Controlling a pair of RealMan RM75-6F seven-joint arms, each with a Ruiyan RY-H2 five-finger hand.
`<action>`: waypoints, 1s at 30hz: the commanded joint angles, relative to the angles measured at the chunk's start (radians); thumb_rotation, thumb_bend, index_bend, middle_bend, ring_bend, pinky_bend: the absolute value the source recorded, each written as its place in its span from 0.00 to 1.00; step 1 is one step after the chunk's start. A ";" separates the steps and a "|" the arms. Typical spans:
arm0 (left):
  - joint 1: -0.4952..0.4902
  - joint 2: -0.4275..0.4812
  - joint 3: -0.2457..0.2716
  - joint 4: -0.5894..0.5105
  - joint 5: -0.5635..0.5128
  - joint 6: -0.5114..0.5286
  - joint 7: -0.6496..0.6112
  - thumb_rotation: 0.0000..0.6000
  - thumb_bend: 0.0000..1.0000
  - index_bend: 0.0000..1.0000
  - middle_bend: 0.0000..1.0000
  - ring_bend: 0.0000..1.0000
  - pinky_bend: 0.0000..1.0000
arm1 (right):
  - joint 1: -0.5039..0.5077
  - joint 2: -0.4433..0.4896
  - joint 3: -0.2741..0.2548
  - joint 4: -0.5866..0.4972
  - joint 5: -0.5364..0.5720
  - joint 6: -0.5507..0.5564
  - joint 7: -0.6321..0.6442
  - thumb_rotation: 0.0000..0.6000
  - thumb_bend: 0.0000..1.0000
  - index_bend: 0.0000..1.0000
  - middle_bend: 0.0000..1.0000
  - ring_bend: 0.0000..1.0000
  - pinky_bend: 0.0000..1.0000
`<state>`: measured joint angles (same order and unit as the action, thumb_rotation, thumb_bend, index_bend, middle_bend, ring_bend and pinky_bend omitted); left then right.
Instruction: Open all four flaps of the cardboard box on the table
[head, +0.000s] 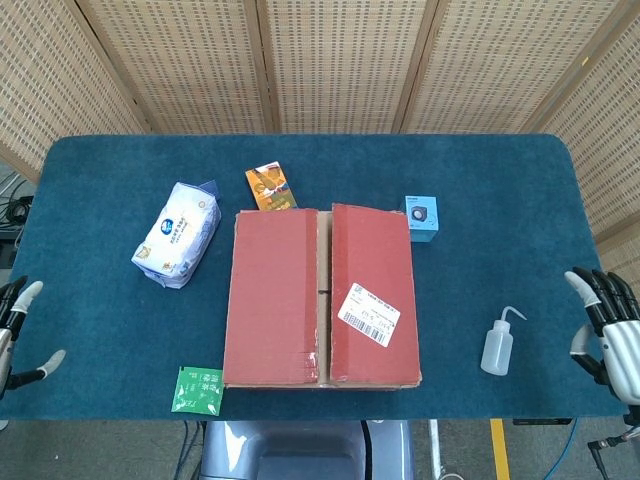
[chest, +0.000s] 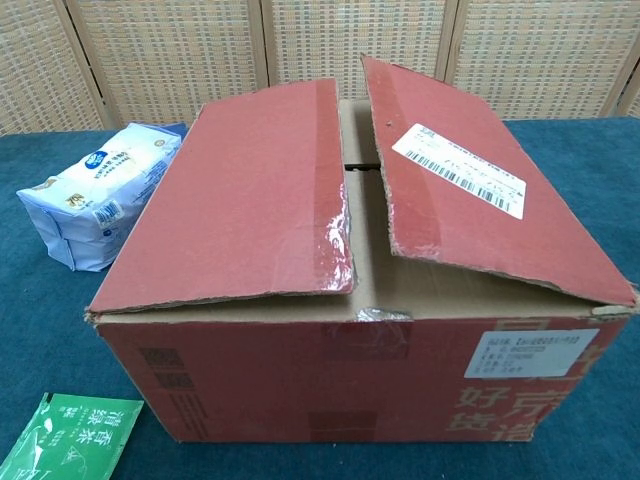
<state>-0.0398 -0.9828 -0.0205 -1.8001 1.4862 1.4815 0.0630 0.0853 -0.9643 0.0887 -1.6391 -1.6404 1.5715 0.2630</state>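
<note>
Both hands sit at the near corners of the table (head: 500, 200), well apart from the box (head: 320, 297) that lies between them at the middle of the near edge. Left hand (head: 18, 330) shows only partly at the frame edge, fingers apart and holding nothing; right hand (head: 605, 335) is about half open and empty, though both are cropped enough that their full pose is hard to judge. The two red top flaps, left flap (chest: 240, 190) and right flap (chest: 470, 180), are down but slightly lifted, meeting along a seam that runs away from the robot. Each flap hinges on the side facing its own hand, so each hand is the nearer one for its flap. A squeeze bottle (head: 499, 343) lies between the right hand and the box and could be knocked on the way in.
</note>
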 joint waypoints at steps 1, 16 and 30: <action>-0.007 0.002 0.005 0.002 0.015 -0.007 0.010 0.88 0.25 0.05 0.00 0.00 0.00 | 0.050 0.039 0.008 -0.019 -0.066 -0.014 0.090 1.00 1.00 0.11 0.13 0.00 0.00; -0.038 0.008 0.006 -0.022 0.013 -0.053 0.057 0.88 0.25 0.05 0.00 0.00 0.00 | 0.300 0.211 0.061 -0.189 -0.240 -0.188 0.295 1.00 1.00 0.16 0.18 0.00 0.00; -0.067 0.013 -0.007 -0.055 -0.022 -0.087 0.115 0.88 0.25 0.05 0.00 0.00 0.00 | 0.557 0.204 0.135 -0.326 -0.238 -0.427 0.309 1.00 1.00 0.28 0.26 0.00 0.00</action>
<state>-0.1063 -0.9699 -0.0268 -1.8538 1.4650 1.3955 0.1767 0.6121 -0.7538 0.2114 -1.9427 -1.8812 1.1802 0.5847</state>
